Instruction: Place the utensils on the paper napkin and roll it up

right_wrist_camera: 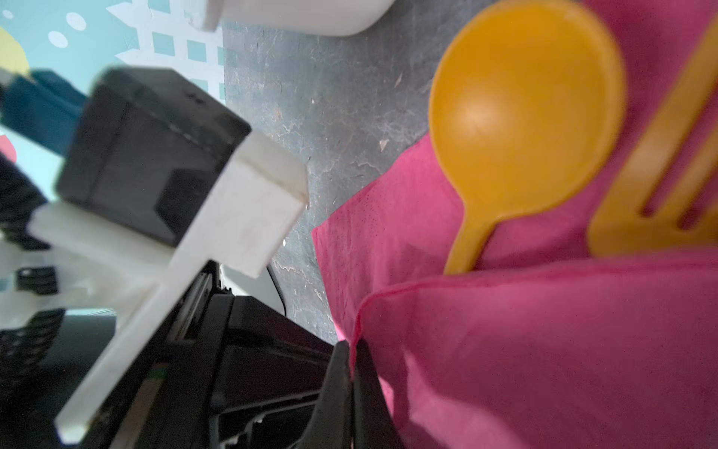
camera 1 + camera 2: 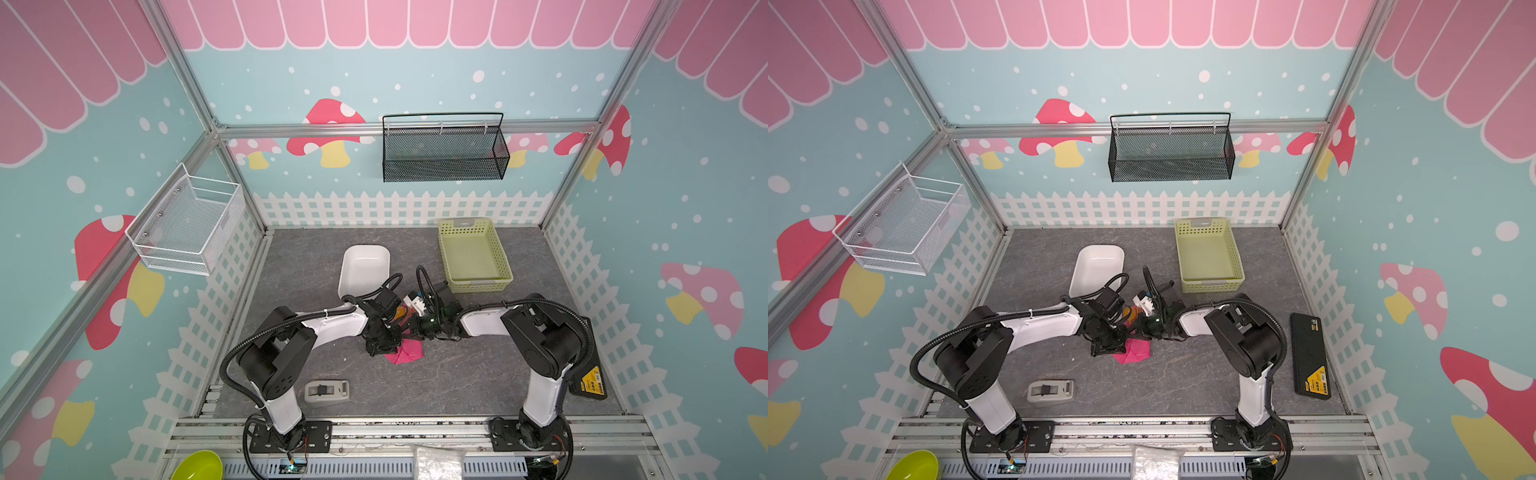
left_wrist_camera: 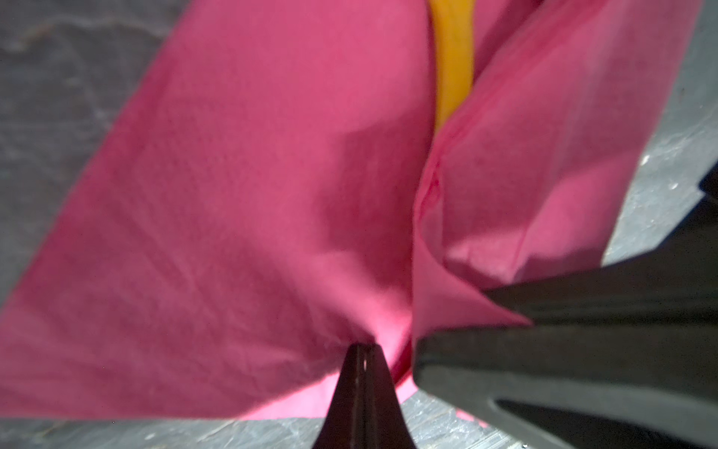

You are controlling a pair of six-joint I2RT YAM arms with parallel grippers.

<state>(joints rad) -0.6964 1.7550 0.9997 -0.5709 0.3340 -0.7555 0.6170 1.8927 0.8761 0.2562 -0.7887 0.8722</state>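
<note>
At the middle of the grey table (image 2: 457,386), paper napkin (image 1: 544,350) lies folded partway over spoon (image 1: 524,116) and fork (image 1: 652,186), both placed on it, with left gripper (image 3: 363,348) and right gripper (image 1: 352,346) each clamped on a napkin edge; rolling apparently just begun, mostly left to do.

One napkin (image 2: 405,353), one spoon (image 1: 524,116) and one fork (image 1: 656,186). Two arms: left arm (image 2: 332,326), right arm (image 2: 482,322). Three baskets: wire basket (image 2: 224,232), mesh basket (image 2: 444,166), plastic basket (image 2: 500,253); one dish (image 2: 363,266), one bowl (image 2: 197,467), one black case (image 2: 1308,353), one dispenser (image 2: 326,392), one clear bag (image 2: 438,461).
</note>
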